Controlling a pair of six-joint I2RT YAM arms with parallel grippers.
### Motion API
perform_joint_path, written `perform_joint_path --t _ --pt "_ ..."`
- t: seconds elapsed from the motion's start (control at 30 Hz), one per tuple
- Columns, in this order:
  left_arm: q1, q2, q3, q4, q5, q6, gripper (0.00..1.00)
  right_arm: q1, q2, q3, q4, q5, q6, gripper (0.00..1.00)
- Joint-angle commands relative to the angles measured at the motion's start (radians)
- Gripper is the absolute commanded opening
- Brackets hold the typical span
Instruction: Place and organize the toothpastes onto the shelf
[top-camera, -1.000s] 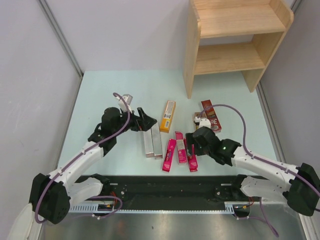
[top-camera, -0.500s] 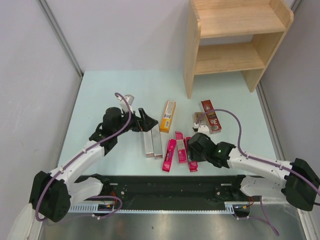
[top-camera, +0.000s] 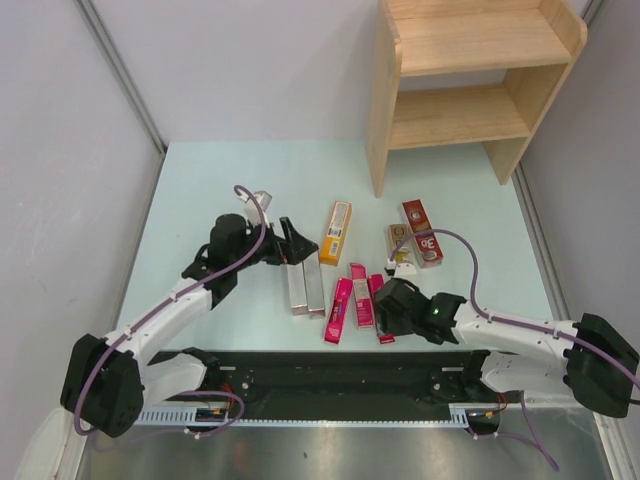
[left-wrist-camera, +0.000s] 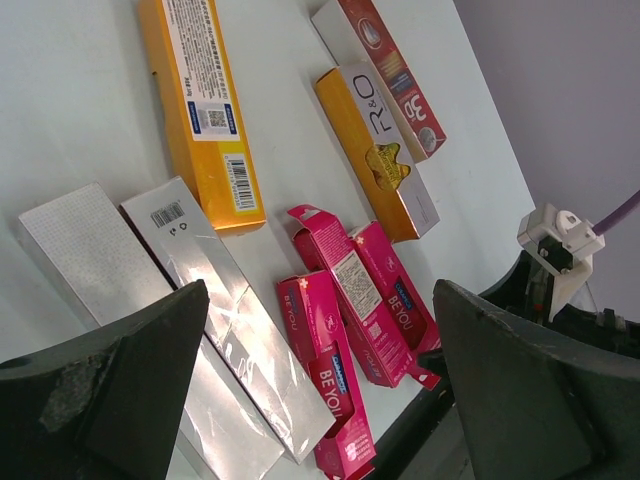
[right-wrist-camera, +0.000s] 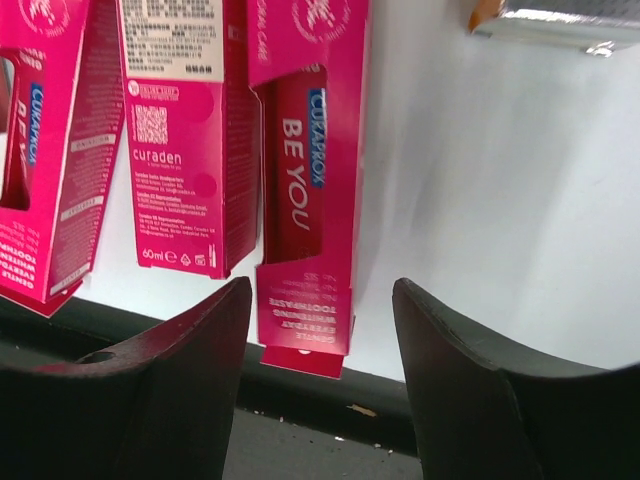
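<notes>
Three magenta-pink toothpastes (top-camera: 338, 310) lie side by side near the table's front edge. Two silver ones (top-camera: 305, 285) lie to their left. Behind them lie an orange one (top-camera: 336, 232), a gold one (top-camera: 398, 245) and a dark red one (top-camera: 422, 232). My right gripper (right-wrist-camera: 322, 290) is low, jaws open on either side of the near end of the rightmost pink carton (right-wrist-camera: 305, 190), with a gap on each side. My left gripper (left-wrist-camera: 320, 300) hangs wide open and empty above the silver cartons (left-wrist-camera: 230, 300). The wooden shelf (top-camera: 460, 80) stands at the back right with bare boards.
A black rail (top-camera: 330, 375) runs along the table's front edge, just in front of the pink cartons' near ends. Grey walls close in on both sides. The right arm's cable (top-camera: 470, 260) loops over the table near the dark red carton.
My right gripper has slid toward the front edge along the rightmost pink carton and its jaws have narrowed. The left arm has hardly moved.
</notes>
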Motion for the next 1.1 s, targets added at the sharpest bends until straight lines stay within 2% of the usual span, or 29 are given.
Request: perform_joint_path --t 0.0,0.17,0.4,0.53,0.8,0.97,1.07 --pt "-0.008 0.015 -0.002 0.039 0.024 -0.022 0.99 0.021 0.015 -0.007 0.016 0.001 0.031 0.63" --pt "-0.011 0.023 -0.011 0.041 0.028 -0.025 1.00 0.035 0.048 -0.012 0.028 0.011 0.043 0.63" --pt "-0.019 0.026 -0.010 0.042 0.034 -0.039 1.00 0.061 0.137 -0.012 0.054 0.041 0.083 0.46" --pt "-0.027 0.029 -0.004 0.039 0.053 -0.048 1.00 0.080 0.118 -0.012 0.037 0.073 0.107 0.38" --pt "-0.068 0.064 0.015 0.105 0.108 -0.079 1.00 0.081 -0.118 -0.010 -0.021 0.141 0.069 0.28" --pt "-0.135 0.155 0.074 0.160 0.142 -0.106 1.00 0.083 -0.322 -0.007 -0.026 0.144 0.008 0.27" --pt "-0.191 0.219 0.108 0.214 0.162 -0.140 1.00 0.083 -0.378 -0.003 -0.030 0.146 -0.014 0.27"
